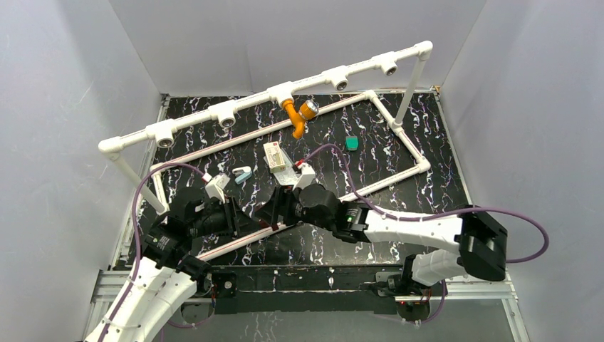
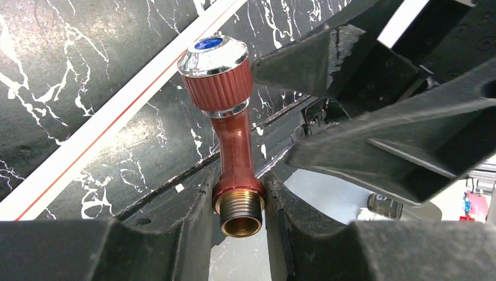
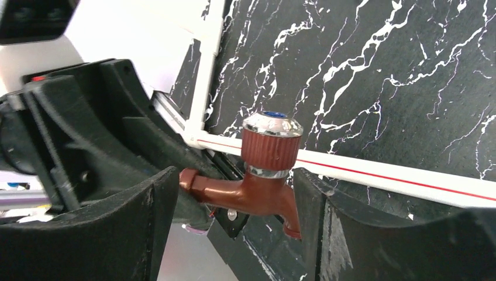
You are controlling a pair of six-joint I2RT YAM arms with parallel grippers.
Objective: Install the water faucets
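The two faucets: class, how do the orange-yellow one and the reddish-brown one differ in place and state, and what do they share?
The orange-yellow faucet hangs from a socket on the white pipe rail; the reddish-brown faucet is off the rail. Nothing grips the orange-yellow faucet; the left fingers clamp the reddish-brown faucet's threaded end. Both have shiny metal on the knob.

Reddish-brown faucet (image 2: pixel 234 158), blue-capped silvery knob (image 2: pixel 213 55); orange faucet (image 1: pixel 293 116); black, white-veined tabletop (image 1: pixel 449 164); seemingly green piece (image 1: pixel 351 143).
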